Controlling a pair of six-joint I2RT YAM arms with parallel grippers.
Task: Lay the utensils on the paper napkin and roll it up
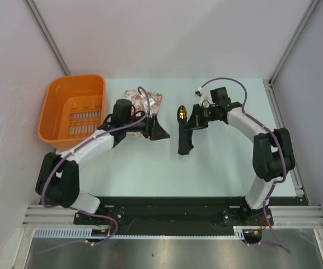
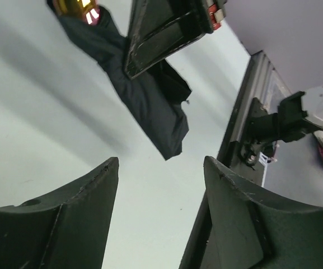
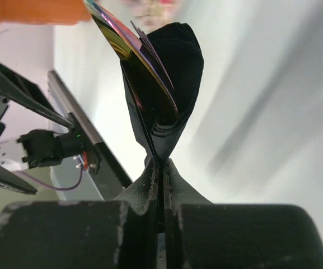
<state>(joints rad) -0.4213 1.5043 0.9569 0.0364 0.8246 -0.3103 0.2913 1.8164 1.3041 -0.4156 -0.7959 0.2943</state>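
The thin black paper napkin (image 1: pixel 185 143) is wrapped loosely round the slim metal spoon with a shiny gold head (image 1: pixel 181 114). Together they make a long bundle near the middle of the pale worktop (image 1: pixel 217 168). The gold head pokes out at the bundle's 12 o'clock end and the paper trails off toward 6 o'clock.

The right tool (image 3: pixel 161 166) is clenched on a pinch of black paper just below the spoon head. Whether it also bites the metal handle cannot be told. The left tool (image 2: pixel 161 165) is released, its fingers spread, and stands just beside the bundle at its 9 o'clock, touching nothing.

The paper looks light, limp and easily torn or creased, and it will likely spring open if let go. The spoon is stiff and smooth, so it could slide out of the loose wrap. A hold across the bundle's middle, squeezing paper and handle together, seems safest.

The pink-and-white floral cloth (image 1: pixel 145 100) lies at 10 o'clock from the bundle. The orange plastic basket (image 1: pixel 55 120) sits further out at 9 o'clock.
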